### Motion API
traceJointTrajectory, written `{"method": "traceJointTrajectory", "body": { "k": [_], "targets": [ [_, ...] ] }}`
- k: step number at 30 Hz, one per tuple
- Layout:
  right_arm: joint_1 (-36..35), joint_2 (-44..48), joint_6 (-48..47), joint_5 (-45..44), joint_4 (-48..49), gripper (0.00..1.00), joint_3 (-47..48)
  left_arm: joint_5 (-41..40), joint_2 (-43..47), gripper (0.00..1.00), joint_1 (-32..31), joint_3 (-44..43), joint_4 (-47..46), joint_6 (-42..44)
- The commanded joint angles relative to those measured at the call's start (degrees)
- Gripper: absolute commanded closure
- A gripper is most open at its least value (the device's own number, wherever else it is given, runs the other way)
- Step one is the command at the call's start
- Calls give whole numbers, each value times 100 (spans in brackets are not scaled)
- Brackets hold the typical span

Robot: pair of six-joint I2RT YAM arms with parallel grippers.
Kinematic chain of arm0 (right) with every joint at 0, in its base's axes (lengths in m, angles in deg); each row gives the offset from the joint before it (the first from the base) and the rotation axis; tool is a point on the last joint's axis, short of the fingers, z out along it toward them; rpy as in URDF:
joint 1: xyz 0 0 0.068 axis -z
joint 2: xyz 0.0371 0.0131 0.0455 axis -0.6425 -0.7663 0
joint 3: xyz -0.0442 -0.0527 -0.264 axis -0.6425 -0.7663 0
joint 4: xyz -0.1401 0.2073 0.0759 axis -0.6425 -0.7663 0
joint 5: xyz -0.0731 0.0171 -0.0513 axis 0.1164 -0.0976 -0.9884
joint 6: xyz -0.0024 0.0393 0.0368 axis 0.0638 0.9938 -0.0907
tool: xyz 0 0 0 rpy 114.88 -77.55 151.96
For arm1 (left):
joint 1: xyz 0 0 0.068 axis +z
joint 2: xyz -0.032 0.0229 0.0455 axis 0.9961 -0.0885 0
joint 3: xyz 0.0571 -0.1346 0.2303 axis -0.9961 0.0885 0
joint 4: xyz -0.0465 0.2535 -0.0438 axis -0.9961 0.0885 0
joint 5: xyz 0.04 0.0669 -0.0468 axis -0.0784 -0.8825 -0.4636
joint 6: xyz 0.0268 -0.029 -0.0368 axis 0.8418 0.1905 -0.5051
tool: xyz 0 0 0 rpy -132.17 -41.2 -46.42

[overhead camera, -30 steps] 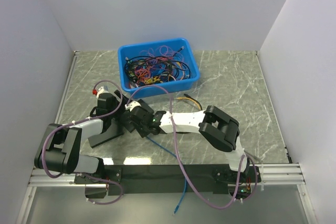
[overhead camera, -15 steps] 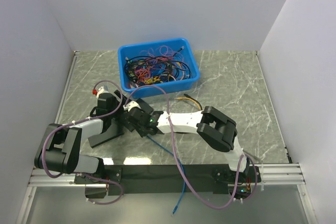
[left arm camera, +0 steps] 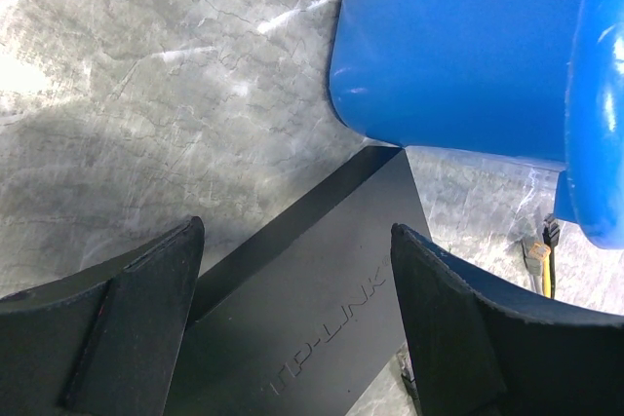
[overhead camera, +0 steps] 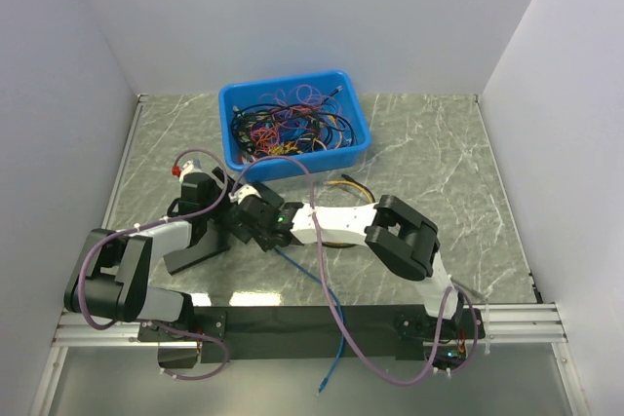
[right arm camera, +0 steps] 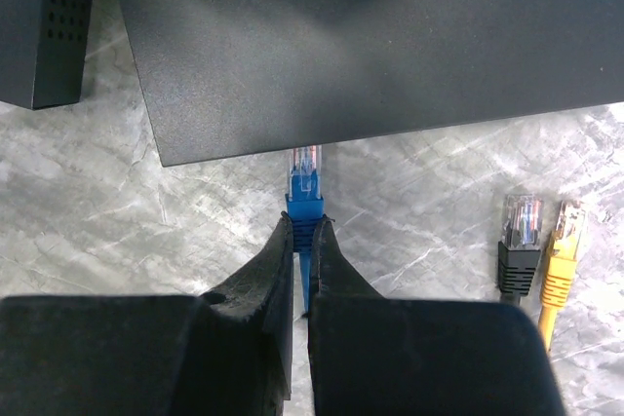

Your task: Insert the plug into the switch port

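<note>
Clamped tight in the right gripper (right arm camera: 301, 241): blue plug (right arm camera: 304, 187), centre frame, tip at the switch (right arm camera: 370, 46) lower edge. Bare table (right arm camera: 146, 211) leftward; black plug (right arm camera: 519, 241) and yellow plug (right arm camera: 564, 250) lower right. Astride the switch, wide-spread left gripper (left arm camera: 294, 231), grip unclear.

There are two robot arms, a left arm (overhead camera: 146, 241) and a right arm (overhead camera: 390, 231). Each has one gripper, so that makes two: the left gripper (left arm camera: 294, 241) and the right gripper (right arm camera: 302, 231). There is one tabletop (overhead camera: 439, 143). There is one blue bin (overhead camera: 312, 163) and one black switch (right arm camera: 370, 56), with another black box beside it. Three plugs show up close: one blue plug (right arm camera: 304, 182), one black plug (right arm camera: 520, 241) and one yellow plug (right arm camera: 564, 250). The wires in the bin (overhead camera: 288, 124) are too tangled to count.
</note>
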Motion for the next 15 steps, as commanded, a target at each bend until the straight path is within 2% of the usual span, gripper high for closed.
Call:
{"method": "traceJointTrajectory", "body": {
  "k": [1, 10, 13, 15],
  "targets": [
    [59, -48, -91, -287, 171, 100, 466, -38, -95, 17, -29, 67, 57, 110],
    [50, -189, -161, -339, 109, 100, 827, 102, -298, 21, -29, 41, -40, 128],
    [50, -206, -162, -409, 100, 100, 871, 120, -333, 24, -29, 50, -67, 119],
    [58, -206, -135, -445, 126, 100, 889, 146, -342, 31, -29, 58, -93, 128]
  ]
}}
